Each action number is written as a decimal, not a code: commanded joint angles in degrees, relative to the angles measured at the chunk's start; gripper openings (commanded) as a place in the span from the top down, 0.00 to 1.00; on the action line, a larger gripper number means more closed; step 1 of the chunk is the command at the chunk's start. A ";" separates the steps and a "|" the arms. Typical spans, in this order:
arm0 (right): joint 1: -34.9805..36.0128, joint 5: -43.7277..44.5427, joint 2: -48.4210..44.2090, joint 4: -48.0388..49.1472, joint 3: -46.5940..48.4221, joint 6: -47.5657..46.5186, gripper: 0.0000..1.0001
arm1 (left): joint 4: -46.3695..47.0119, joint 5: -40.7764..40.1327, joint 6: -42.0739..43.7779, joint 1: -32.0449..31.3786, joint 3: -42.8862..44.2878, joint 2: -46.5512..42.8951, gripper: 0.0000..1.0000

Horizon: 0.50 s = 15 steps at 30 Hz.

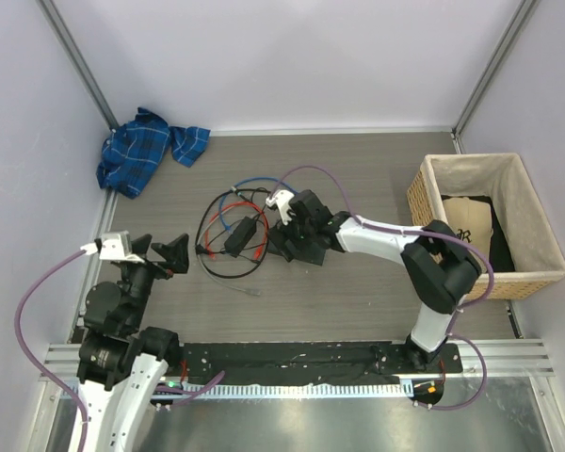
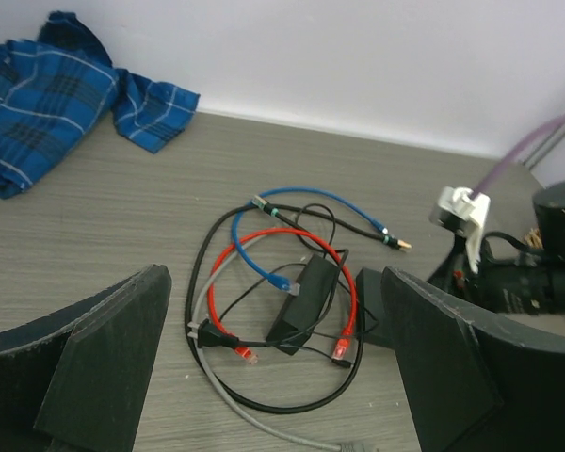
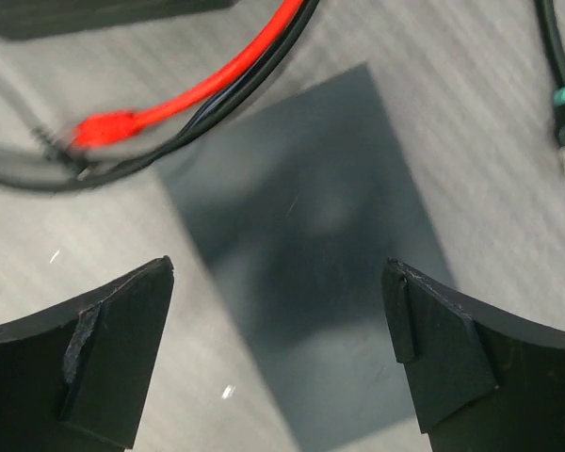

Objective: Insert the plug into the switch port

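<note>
The switch (image 3: 301, 235) is a flat dark grey box lying on the table, and my right gripper (image 3: 278, 273) hovers low over it, open, with a finger on either side and nothing held. Its port does not show in any view. A small black plug (image 3: 64, 155) on a thin cord lies by the switch's corner, beside a red cable's plug (image 3: 104, 127). In the left wrist view a corner of the switch (image 2: 369, 306) shows to the right of the black adapter brick (image 2: 306, 297). My left gripper (image 1: 162, 250) stands open and empty, well left of the cable tangle.
Red, blue (image 2: 311, 195), black and grey (image 2: 228, 395) cables loop around the adapter brick (image 1: 240, 235). A blue plaid cloth (image 1: 146, 151) lies in the back left corner. A wicker basket (image 1: 422, 200) with dark and tan items stands at the right wall.
</note>
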 commanded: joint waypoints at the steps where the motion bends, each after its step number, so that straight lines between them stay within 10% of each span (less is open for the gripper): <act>1: -0.37 1.36 4.00 2.74 6.30 -2.68 0.00 | 0.37 5.47 1.27 -0.10 1.58 4.02 0.00; 15: -6.61 -6.11 7.87 0.37 7.89 -0.49 0.00 | 1.16 11.45 0.92 -0.10 1.66 11.14 0.00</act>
